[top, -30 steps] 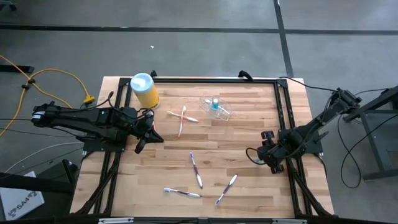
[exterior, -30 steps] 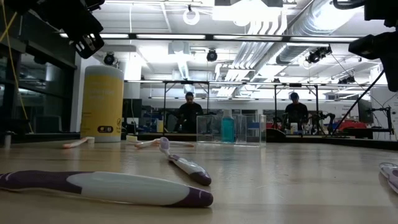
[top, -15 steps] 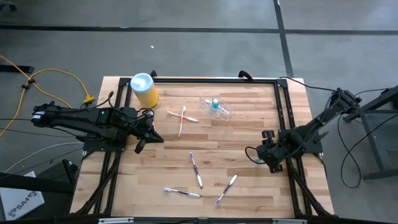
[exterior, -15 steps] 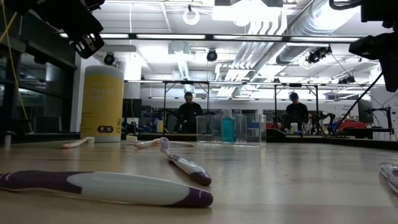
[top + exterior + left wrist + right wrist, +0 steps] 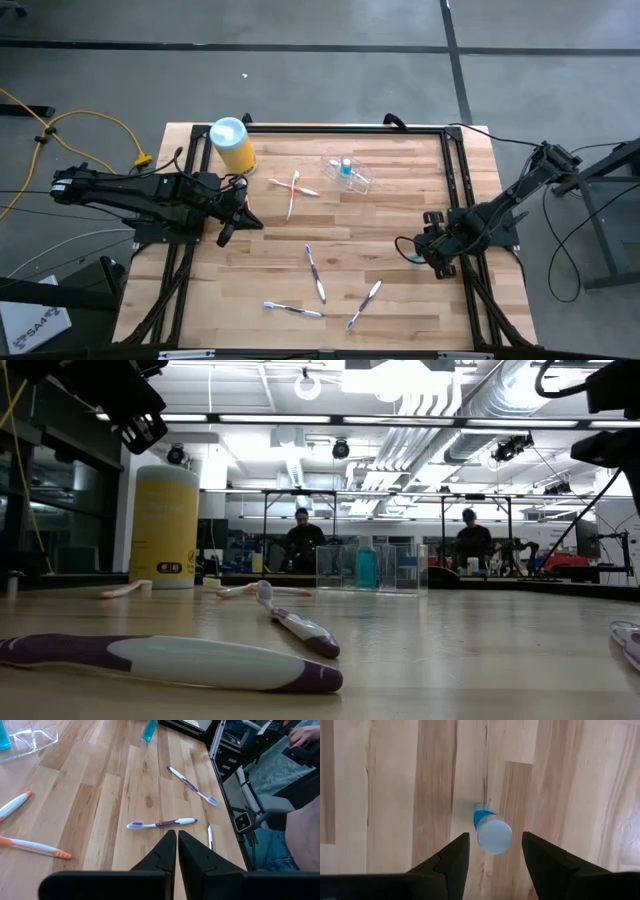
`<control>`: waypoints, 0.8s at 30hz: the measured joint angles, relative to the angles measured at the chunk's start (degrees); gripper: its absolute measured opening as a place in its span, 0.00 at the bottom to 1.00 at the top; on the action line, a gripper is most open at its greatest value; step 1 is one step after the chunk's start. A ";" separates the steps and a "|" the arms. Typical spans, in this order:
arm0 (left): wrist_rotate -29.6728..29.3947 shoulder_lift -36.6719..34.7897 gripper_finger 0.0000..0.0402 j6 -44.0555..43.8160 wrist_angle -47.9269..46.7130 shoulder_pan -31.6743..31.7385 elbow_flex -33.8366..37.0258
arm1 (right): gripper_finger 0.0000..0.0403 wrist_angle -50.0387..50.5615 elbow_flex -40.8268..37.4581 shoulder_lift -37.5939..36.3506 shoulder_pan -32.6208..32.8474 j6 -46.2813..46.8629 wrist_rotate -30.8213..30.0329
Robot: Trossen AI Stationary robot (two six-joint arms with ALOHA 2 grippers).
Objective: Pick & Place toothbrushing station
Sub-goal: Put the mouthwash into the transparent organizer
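Observation:
The clear holder (image 5: 347, 172) rests on the table at the far middle, with something blue inside; it also shows in the low view (image 5: 395, 568) and the left wrist view (image 5: 30, 737). My left gripper (image 5: 232, 222) is shut and empty, above the table's left part, well apart from the holder. My right gripper (image 5: 494, 835) is open near the table's right edge (image 5: 420, 250). It points down over a small blue bottle with a pale cap (image 5: 493, 838) that stands on the table. Its fingers stand either side of the bottle without touching it.
A yellow canister with a pale blue lid (image 5: 232, 145) stands far left. Orange-and-white toothbrushes (image 5: 293, 190) lie left of the holder, and purple-and-white ones (image 5: 315, 272) lie in the near middle. A person sits beyond the table's near edge. People stand in the room behind (image 5: 302, 540).
My right arm has shifted a little above the table's right side, as the low view shows. Nothing on the table has moved.

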State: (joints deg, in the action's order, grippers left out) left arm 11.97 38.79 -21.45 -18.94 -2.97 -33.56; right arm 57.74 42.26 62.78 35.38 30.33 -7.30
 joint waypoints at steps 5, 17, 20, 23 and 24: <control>0.00 0.00 0.04 0.00 -0.01 -0.01 0.00 | 0.43 -0.16 0.00 0.00 0.00 -0.07 -0.20; 0.00 0.00 0.04 0.00 -0.02 -0.01 0.00 | 0.43 -2.26 -0.52 0.00 0.00 -0.13 -0.25; 0.00 0.00 0.04 0.00 0.00 -0.01 0.00 | 0.43 -4.21 -2.16 0.00 0.00 -0.13 -0.14; 0.00 0.00 0.04 0.00 -0.01 0.00 0.00 | 0.43 -4.81 -2.89 0.00 0.00 -0.13 -0.03; 0.00 0.00 0.04 0.00 -0.01 0.00 0.00 | 0.43 -4.85 -2.89 0.00 0.00 -0.13 -0.11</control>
State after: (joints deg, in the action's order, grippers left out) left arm 11.97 38.79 -21.45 -18.95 -2.97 -33.56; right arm 52.89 39.38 62.78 35.38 30.20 -7.41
